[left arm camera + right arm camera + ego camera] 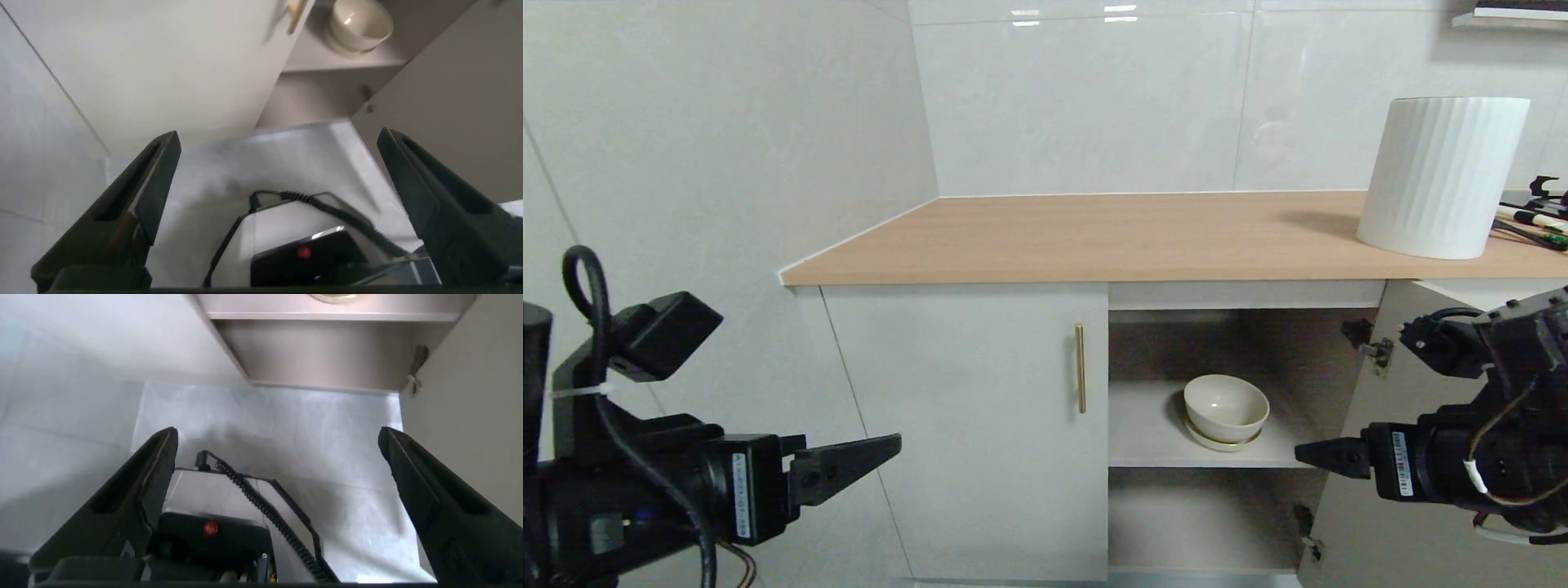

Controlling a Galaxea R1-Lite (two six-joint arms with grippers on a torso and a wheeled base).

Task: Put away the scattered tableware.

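A cream bowl (pixel 1226 405) sits on a small plate (pixel 1217 442) on the middle shelf (pixel 1147 433) of the open cabinet. The same bowl (pixel 359 23) shows far off in the left wrist view. My left gripper (pixel 889 446) (pixel 278 139) hangs low in front of the shut left door, open and empty. Level with the shelf's front edge, just right of the bowl, my right gripper (pixel 1303 452) (pixel 278 437) is held beside the open door, also open and empty. The plate's rim (pixel 331 296) peeks in at the edge of the right wrist view.
The cabinet's left door (pixel 980 425) is shut, with a brass handle (pixel 1080 367). The right door (pixel 1347 514) stands open toward my right arm. On the wooden counter (pixel 1094 237) stand a white ribbed container (pixel 1441 175) and some pens (pixel 1534 220).
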